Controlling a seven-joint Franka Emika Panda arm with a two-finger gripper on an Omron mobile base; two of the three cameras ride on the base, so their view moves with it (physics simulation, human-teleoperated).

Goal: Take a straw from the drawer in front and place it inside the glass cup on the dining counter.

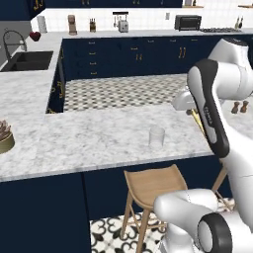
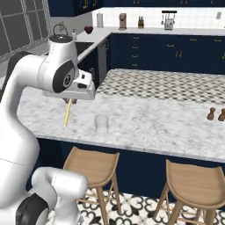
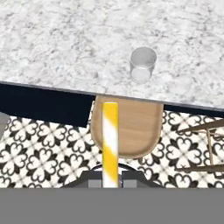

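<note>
The gripper (image 3: 110, 181) is clamped on the straw (image 3: 110, 140), a thin straight stick striped yellow and white. The straw hangs above a wooden stool, short of the dining counter (image 2: 145, 123) and the clear glass cup (image 2: 101, 124).

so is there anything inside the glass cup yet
Nothing visible: the glass cup looks clear and empty on the dining counter. The straw is clamped in the gripper, above a wooden stool.
</note>
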